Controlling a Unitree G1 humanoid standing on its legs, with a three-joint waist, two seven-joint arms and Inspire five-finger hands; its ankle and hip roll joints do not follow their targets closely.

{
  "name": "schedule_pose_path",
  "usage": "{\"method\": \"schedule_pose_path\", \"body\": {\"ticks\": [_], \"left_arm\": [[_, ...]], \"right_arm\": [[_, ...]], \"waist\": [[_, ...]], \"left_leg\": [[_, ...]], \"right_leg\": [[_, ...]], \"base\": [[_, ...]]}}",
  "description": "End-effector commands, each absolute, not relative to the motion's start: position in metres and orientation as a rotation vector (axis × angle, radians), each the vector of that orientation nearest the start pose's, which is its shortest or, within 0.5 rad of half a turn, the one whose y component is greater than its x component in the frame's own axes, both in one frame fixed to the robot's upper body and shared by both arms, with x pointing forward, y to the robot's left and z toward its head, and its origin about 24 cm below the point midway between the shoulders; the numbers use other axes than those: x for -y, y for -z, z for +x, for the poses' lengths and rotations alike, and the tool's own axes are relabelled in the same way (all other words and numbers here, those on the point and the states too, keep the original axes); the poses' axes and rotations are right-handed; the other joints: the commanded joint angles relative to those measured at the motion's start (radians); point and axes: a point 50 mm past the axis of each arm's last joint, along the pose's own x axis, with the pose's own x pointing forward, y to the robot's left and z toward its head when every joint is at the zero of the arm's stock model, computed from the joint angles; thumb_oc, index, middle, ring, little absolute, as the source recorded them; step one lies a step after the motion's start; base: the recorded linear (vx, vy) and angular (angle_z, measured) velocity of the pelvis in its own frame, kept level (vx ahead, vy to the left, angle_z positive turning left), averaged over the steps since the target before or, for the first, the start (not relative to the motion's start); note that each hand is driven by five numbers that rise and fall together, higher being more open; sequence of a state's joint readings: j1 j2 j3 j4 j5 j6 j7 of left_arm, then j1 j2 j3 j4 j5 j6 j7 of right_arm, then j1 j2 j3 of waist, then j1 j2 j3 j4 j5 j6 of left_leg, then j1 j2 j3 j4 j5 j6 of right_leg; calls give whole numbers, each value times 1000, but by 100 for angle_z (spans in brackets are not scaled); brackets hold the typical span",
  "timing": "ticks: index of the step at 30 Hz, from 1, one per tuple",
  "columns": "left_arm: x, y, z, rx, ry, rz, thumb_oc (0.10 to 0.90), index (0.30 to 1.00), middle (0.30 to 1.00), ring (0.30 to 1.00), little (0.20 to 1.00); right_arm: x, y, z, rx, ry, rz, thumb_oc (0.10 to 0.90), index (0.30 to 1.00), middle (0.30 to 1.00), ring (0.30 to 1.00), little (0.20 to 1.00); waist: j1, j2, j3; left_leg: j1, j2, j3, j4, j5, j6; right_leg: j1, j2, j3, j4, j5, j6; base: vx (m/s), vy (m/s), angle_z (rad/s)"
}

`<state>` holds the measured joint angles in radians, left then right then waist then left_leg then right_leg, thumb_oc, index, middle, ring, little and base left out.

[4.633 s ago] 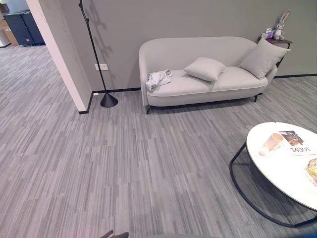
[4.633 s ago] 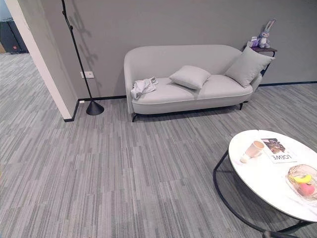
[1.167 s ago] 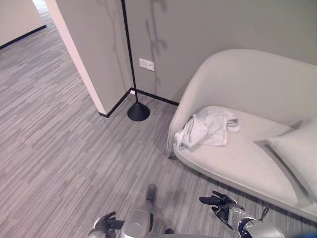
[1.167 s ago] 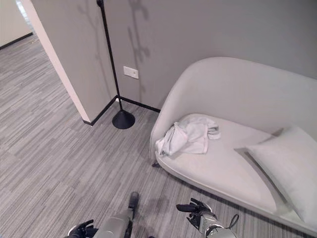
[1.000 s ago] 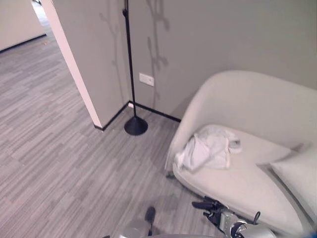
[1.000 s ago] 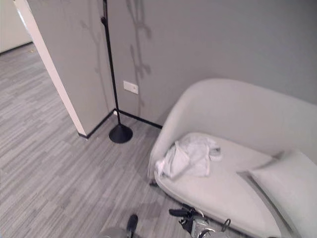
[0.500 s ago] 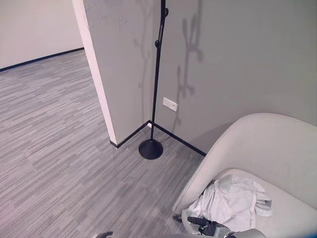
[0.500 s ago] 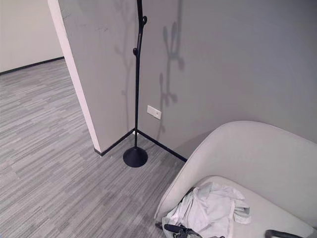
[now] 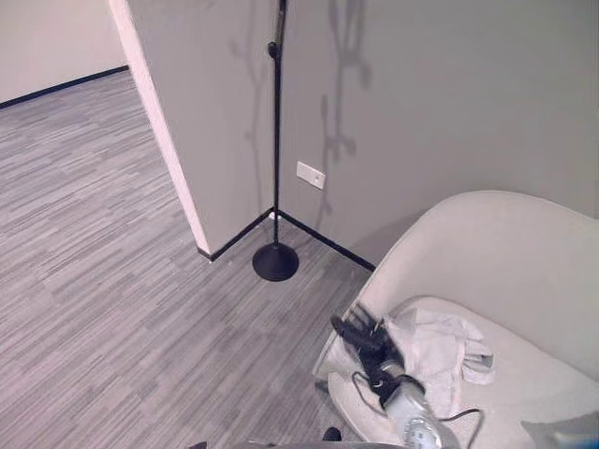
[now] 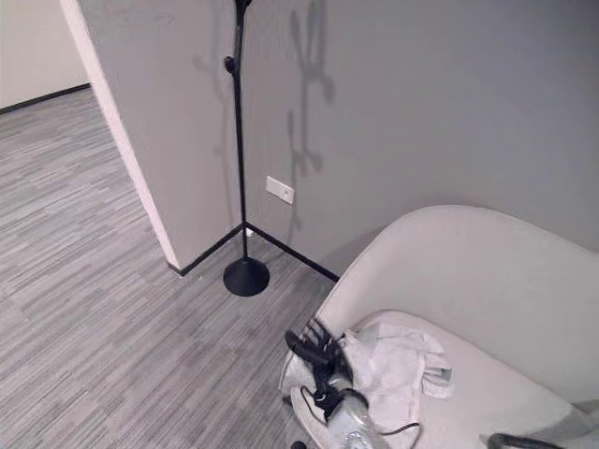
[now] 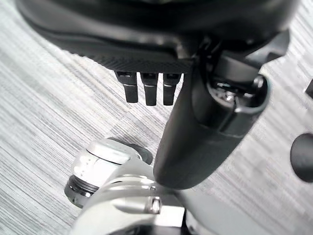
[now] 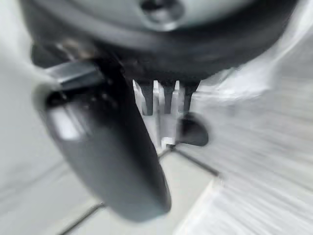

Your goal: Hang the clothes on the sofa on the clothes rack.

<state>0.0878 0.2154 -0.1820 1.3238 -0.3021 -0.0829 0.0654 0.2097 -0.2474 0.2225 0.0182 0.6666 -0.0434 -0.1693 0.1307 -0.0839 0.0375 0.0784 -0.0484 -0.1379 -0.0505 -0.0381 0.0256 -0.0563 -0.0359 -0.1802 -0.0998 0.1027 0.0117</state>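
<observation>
Here, floor: grey striped carpet (image 9: 112, 281).
Rack: black clothes rack (image 9: 275, 140) in the wall corner.
Sofa: pale sofa (image 9: 487, 262) holds white clothes (image 9: 435, 351).
Right hand (image 9: 360, 339): fingers straight, beside clothes, holding nothing.
Left hand (image 11: 195, 122): relaxed, empty.

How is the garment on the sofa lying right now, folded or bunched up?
Bunched up. The white garment lies in a crumpled heap on the sofa seat, beside the open right robot hand.

White wall socket (image 9: 310, 175) on grey wall (image 9: 449, 94); striped carpet (image 9: 103, 281)

White clothes (image 9: 435, 348), pale grey sofa (image 9: 487, 253), black rack (image 9: 276, 140)
</observation>
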Motion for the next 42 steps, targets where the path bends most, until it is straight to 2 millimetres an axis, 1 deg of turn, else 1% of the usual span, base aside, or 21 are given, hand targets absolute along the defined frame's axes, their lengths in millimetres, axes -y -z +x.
{"method": "schedule_pose_path", "body": {"ticks": [1,4,5,7,9,10,11,12,13,14,15,18,19,22,24,30,35,36,37,38,42], "left_arm": [[-218,172,53,-1308,-131,149,800,900,900,900,900],[-220,171,58,-1289,-106,179,800,900,900,900,900],[-222,170,62,-1267,-86,206,800,900,900,900,900],[-223,169,63,-1258,-82,213,800,900,900,900,900],[-225,168,67,-1239,-80,218,800,900,900,900,900],[-225,168,68,-1235,-75,218,800,900,900,900,900],[-225,168,68,-1234,-76,218,800,900,900,900,900],[-226,167,70,-1228,-72,222,800,900,900,900,900],[-226,167,71,-1227,-73,222,800,900,900,900,900],[-226,166,76,-1211,-61,236,800,900,900,900,900],[-226,166,76,-1211,-62,236,800,900,900,900,900],[-222,165,84,-1187,-35,259,800,900,900,900,900],[-222,165,84,-1186,-35,259,800,900,900,900,900],[-214,164,95,-1156,-17,272,800,900,900,900,900],[-212,164,98,-1146,-10,276,800,900,900,900,900],[-200,163,110,-1106,7,303,800,900,900,900,900],[-198,162,113,-1099,16,320,800,900,900,900,900],[-199,162,114,-1099,15,324,800,900,900,900,900],[-199,162,114,-1099,15,324,800,900,900,900,900],[-199,162,114,-1101,12,321,800,900,900,900,900],[-199,163,112,-1109,3,309,800,900,900,900,900]], "right_arm": [[203,-39,206,-37,63,207,800,900,900,900,900],[212,-44,199,-33,50,130,800,900,900,900,900],[222,-42,193,-61,59,46,800,900,900,900,900],[226,-39,191,-80,67,18,800,900,900,900,900],[233,-24,187,-156,77,-45,800,900,900,900,900],[239,-6,183,-241,106,-87,800,900,900,900,900],[239,-6,184,-241,106,-87,800,900,900,900,900],[244,12,181,-329,130,-130,800,900,900,900,900],[244,12,182,-328,130,-130,800,900,900,900,900],[247,29,180,-402,160,-150,800,900,900,900,900],[247,29,181,-401,160,-150,800,900,900,900,900],[247,52,176,-499,199,-170,800,900,900,900,900],[247,52,176,-498,199,-170,800,900,900,900,900],[246,71,177,-573,230,-188,800,900,900,900,900],[245,75,178,-588,242,-187,800,900,900,900,900],[244,91,194,-649,335,-140,800,900,900,900,900],[246,91,208,-652,368,-118,800,900,900,900,900],[242,85,220,-622,355,-103,800,900,900,900,900],[242,85,220,-621,355,-103,800,900,900,900,900],[235,77,230,-576,325,-93,800,900,900,900,900],[226,65,241,-505,282,-98,800,900,900,900,900]], "waist": [[-31,-6,-15],[-40,-8,-14],[-50,-9,-11],[-51,-10,-11],[-55,-13,-5],[-58,-14,-1],[-57,-14,-1],[-57,-16,5],[-57,-16,5],[-56,-15,20],[-56,-16,20],[-56,-10,58],[-56,-11,58],[-59,-4,102],[-61,-1,113],[-57,19,139],[-48,26,135],[-44,27,133],[-44,27,133],[-40,27,130],[-37,26,126]], "left_leg": [[-95,20,-49,-37,75,-49],[-94,24,-40,-37,71,-49],[-95,28,-34,-37,69,-50],[-95,30,-29,-37,68,-50],[-98,33,-21,-37,66,-50],[-99,34,-18,-37,65,-49],[-99,34,-18,-37,64,-49],[-103,37,-15,-37,64,-49],[-103,37,-15,-37,64,-49],[-112,38,-14,-37,66,-48],[-112,38,-14,-37,66,-48],[-144,38,-12,-37,73,-46],[-145,38,-12,-37,73,-46],[-193,36,-16,-37,89,-42],[-204,35,-16,-37,93,-41],[-248,26,-22,-37,111,-36],[-257,23,-26,-37,113,-35],[-261,21,-27,-37,114,-35],[-262,21,-27,-37,114,-35],[-264,20,-26,-37,114,-35],[-267,20,-28,-37,113,-35]], "right_leg": [[135,-45,-2,13,-98,90],[130,-42,9,13,-98,90],[125,-39,16,13,-96,91],[123,-39,20,13,-95,91],[117,-37,24,13,-93,91],[112,-35,26,13,-93,91],[112,-35,26,13,-93,91],[106,-33,29,13,-92,91],[106,-33,30,13,-92,91],[96,-31,31,13,-89,90],[95,-31,31,13,-89,90],[63,-26,30,13,-80,93],[62,-26,30,13,-80,93],[16,-23,32,13,-66,95],[6,-24,31,13,-63,95],[-34,-27,24,13,-49,96],[-43,-30,22,13,-48,94],[-47,-31,22,13,-48,94],[-48,-31,22,13,-48,94],[-50,-31,21,13,-47,94],[-53,-34,21,13,-47,94]], "base": [[-2,-17,-40],[-3,-20,-20],[-1,-11,-13],[-7,-10,-12],[-23,-17,-32],[-22,-15,-30],[-16,-27,-10],[0,0,0],[-51,-28,0],[-44,-12,-1],[-68,-15,-4],[-101,-14,-4],[-125,-15,0],[-163,-7,1],[-84,6,2],[-66,20,2],[3,22,5],[1,15,5],[10,30,6],[9,15,5],[12,27,9]]}}
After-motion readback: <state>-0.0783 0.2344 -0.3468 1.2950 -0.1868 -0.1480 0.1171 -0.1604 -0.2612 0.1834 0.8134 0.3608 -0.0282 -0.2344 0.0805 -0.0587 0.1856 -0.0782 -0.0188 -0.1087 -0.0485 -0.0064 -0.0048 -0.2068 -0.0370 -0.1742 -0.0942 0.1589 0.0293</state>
